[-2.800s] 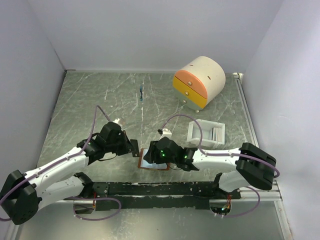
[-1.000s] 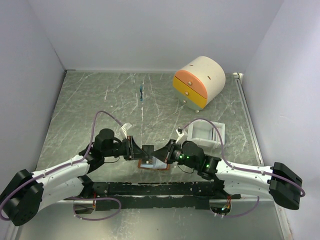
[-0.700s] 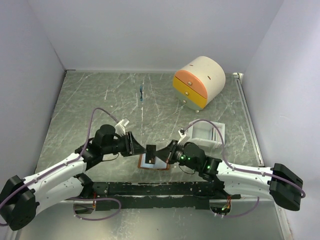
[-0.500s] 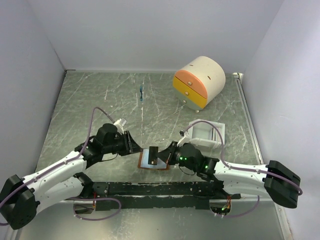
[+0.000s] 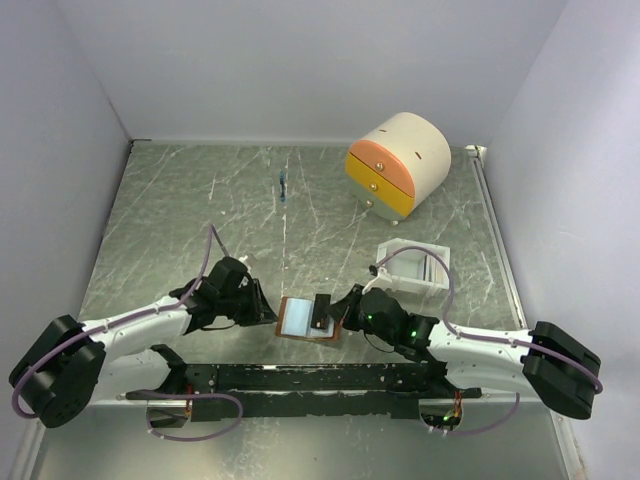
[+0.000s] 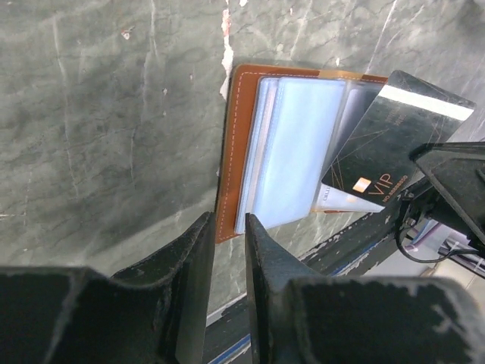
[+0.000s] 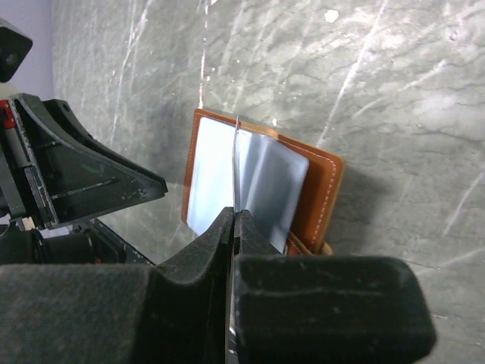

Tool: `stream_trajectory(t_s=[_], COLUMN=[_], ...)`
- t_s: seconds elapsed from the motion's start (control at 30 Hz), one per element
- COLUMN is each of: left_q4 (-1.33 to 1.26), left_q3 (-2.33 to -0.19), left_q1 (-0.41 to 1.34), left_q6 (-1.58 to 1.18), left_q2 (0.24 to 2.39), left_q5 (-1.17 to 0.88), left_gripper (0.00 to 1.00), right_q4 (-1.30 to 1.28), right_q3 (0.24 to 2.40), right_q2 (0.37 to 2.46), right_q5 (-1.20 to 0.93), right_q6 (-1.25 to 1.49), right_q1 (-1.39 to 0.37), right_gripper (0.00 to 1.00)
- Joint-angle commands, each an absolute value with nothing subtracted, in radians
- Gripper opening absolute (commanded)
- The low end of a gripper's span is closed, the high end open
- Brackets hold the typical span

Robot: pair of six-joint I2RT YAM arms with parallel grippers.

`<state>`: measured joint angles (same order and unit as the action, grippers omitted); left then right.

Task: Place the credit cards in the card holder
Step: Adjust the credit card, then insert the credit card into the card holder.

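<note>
The card holder, a brown wallet, lies open on the table with pale blue pockets facing up. My right gripper is shut on a dark credit card marked VIP. It holds this card over the wallet's right half. In the right wrist view the card shows edge-on above the pockets. My left gripper sits low at the wallet's left edge. Its jaws stand a narrow gap apart with nothing between them.
A white tray with pale cards in it stands behind the right arm. A cream-and-orange drawer box is at the back right. A small blue item lies far back. The black base rail runs just in front of the wallet.
My left gripper has dropped lower beside the wallet's left edge. My right gripper has closed on the dark card and carried it slightly right over the wallet.
</note>
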<state>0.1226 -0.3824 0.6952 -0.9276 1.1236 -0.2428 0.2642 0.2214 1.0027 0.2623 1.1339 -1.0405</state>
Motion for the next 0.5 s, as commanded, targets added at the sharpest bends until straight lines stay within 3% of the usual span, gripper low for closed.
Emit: stream_trajectory(t_s=[0.0,0.47], left_q4=[0.019,-0.087], left_q3=[-0.362,-0.307], left_q1=[0.695,0.7], left_q6=[-0.927,-0.966], left_q2=[1.14,1.19], left_q5=[-0.272,-0.33], left_gripper=[0.32,0.26], right_q4=[0.284,0.364], right_q3=[0.194,0.157], right_q2=[0.997,0.987], right_q5=[0.279,0.243], right_q6=[1.163,1.196], right_q1=[-1.024,-1.001], right_gripper=[0.0,0.0])
